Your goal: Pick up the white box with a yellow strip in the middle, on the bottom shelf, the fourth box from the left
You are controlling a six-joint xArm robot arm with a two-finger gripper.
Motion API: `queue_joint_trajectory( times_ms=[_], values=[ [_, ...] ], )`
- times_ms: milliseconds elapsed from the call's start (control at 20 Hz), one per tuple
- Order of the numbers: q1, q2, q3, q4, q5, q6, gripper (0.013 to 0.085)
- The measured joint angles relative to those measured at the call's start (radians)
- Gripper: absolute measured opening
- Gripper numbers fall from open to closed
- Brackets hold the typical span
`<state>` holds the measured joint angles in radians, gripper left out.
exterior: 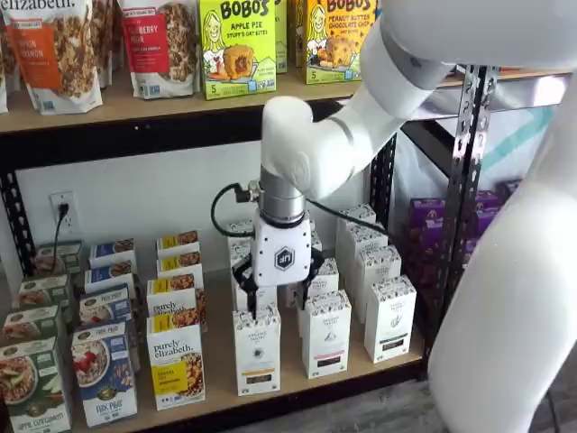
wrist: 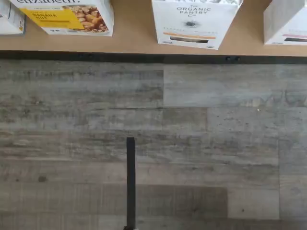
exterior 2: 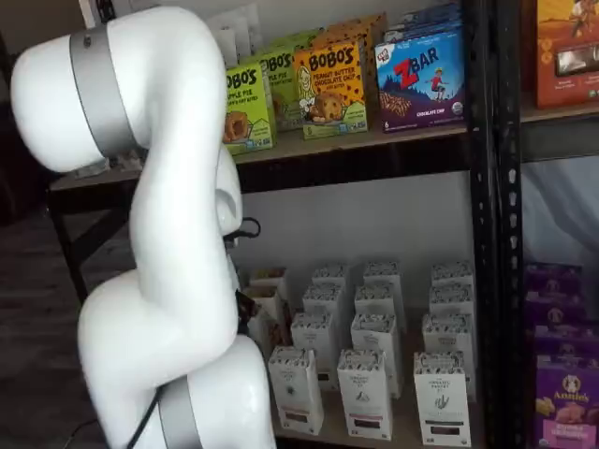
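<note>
The white box (exterior: 257, 352) stands at the front of the bottom shelf (exterior: 219, 390), right of a purely elizabeth box (exterior: 176, 363). It has a speckled top and a thin yellow-orange band. In the wrist view it (wrist: 195, 24) reads "Organic Pantry" on the tan board (wrist: 134, 44). It also shows in a shelf view (exterior 2: 296, 388). My gripper (exterior: 275, 298) hangs just above the box and nearer the camera. It is open and empty, and boxes show through the gap between its black fingers (exterior: 244, 296). In the other shelf view the arm hides it.
More white cartons (exterior: 325, 332) stand in rows right of and behind the box, one with a pink band (wrist: 287, 21). Cereal boxes (exterior: 104, 372) fill the left. A black upright (exterior: 458, 194) is at the right. An upper shelf holds Bobo's boxes (exterior: 237, 47). Grey plank floor (wrist: 192, 143) lies below.
</note>
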<state>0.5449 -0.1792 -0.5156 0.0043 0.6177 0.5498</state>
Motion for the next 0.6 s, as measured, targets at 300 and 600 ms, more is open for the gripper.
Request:
queue_joint_trajectory(
  times_ms=[300, 600],
  values=[
    [0.002, 0.108, -0.034, 0.010, -0.071, -0.007, 0.0850],
    [-0.005, 0.208, -0.064, 0.040, -0.121, -0.041, 0.0850]
  ],
)
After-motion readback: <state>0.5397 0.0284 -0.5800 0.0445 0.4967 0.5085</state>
